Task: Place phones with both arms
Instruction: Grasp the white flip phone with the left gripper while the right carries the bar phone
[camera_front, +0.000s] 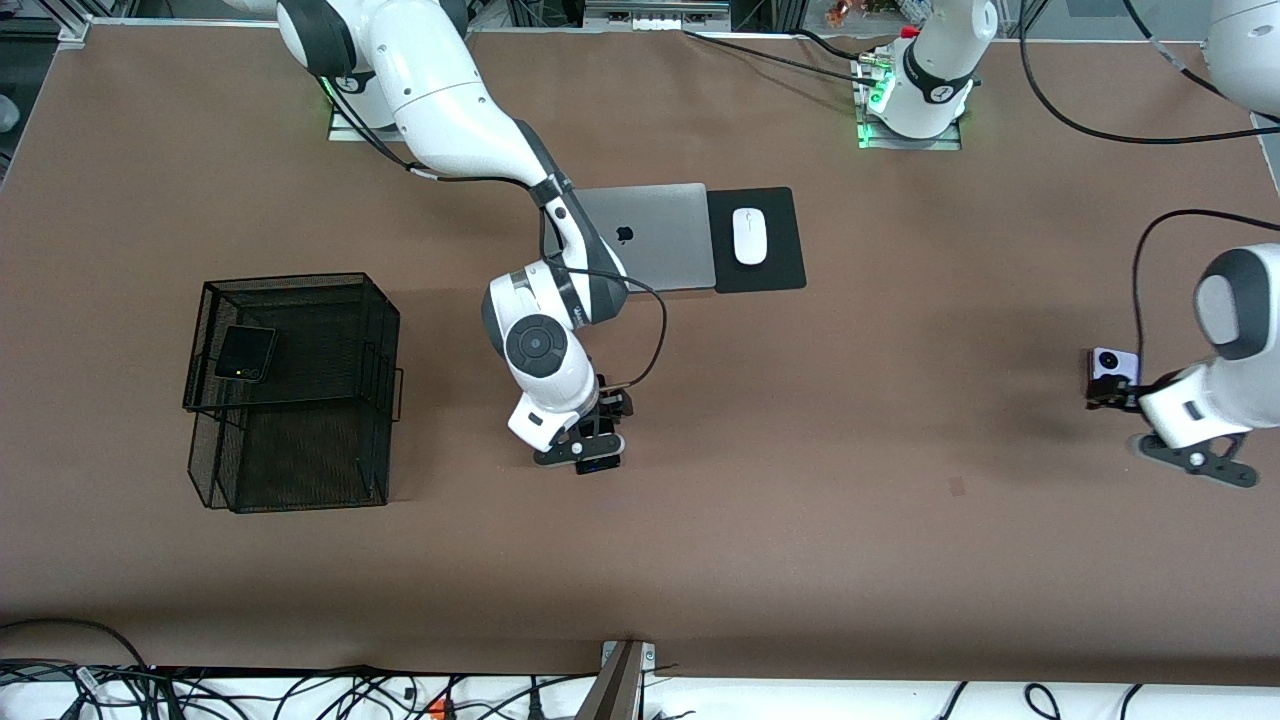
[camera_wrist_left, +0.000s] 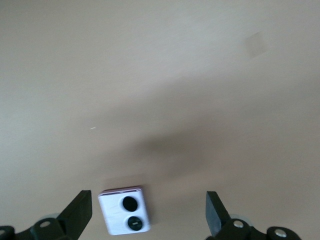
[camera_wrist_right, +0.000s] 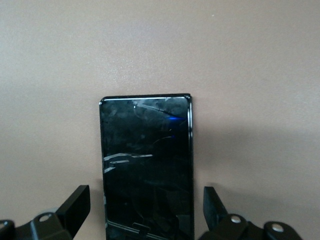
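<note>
Look at the right gripper first. It hangs low over the middle of the brown table, and its fingers are spread wide, one on each side of the long black slab phone. The phone lies flat on the table and nothing squeezes it yet. I think the fingers sit like that so you can close them on the phone's long sides.

The left gripper is down by the table's edge at the left arm's end. Its fingers are wide apart too, holding nothing. The lavender-white flip phone lies under it, closer to one finger than the other, so you may want to line it up better before you grab.

The small black flip phone already lies on the top shelf of the black wire basket, near the table's edge at the right arm's end.

From the front, the right arm hides most of the slab phone. The right wrist view cuts off the phone's end nearest the gripper. The left arm covers part of the lavender-white phone.
</note>
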